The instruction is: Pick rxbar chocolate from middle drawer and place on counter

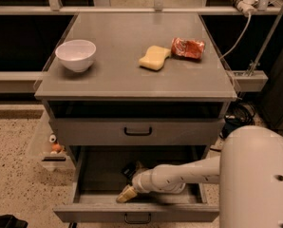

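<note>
The gripper (125, 194) is reaching low inside the open middle drawer (136, 213), its pale tip angling down toward the drawer's front panel; the gripper is open. The arm (179, 177) is coming in from the right over the drawer's side wall, probably because the closed upper drawer (179, 132) is overhanging the back half and leaving only the front open from above.

A small dark flat shape, which I am taking to be the rxbar chocolate (129, 169), is lying on the drawer floor between the gripper's fingers; they are still open, so I am judging the grasp as not yet made. The tip is pointing toward the bar.

Well above the gripper, the counter (132, 82) is carrying a white bowl (76, 54) at the left, and a yellow sponge (155, 58) beside a red packet (188, 48) at the right; its near edge is offering room for the bar.
</note>
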Robot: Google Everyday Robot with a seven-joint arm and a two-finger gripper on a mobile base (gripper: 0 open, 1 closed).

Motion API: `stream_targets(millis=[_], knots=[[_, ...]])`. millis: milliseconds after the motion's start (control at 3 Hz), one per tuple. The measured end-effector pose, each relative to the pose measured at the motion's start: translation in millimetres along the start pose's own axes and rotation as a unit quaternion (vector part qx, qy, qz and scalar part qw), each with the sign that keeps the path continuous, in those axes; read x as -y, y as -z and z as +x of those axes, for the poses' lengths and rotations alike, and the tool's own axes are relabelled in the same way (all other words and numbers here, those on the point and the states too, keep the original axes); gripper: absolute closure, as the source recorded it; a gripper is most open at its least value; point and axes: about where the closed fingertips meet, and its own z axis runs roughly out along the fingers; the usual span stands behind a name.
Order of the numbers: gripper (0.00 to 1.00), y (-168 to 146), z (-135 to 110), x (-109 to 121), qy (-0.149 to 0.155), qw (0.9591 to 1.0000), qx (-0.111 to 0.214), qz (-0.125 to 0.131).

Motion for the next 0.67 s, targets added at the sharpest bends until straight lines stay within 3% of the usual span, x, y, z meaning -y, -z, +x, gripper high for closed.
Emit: stream_targets(millis=[333, 667], knots=[[0.0, -10.7, 19.4, 1.2, -0.011, 0.9997, -0.019, -0.007], [0.18, -8.4, 17.1, 1.3, -0.011, 0.9997, -0.019, -0.007]])
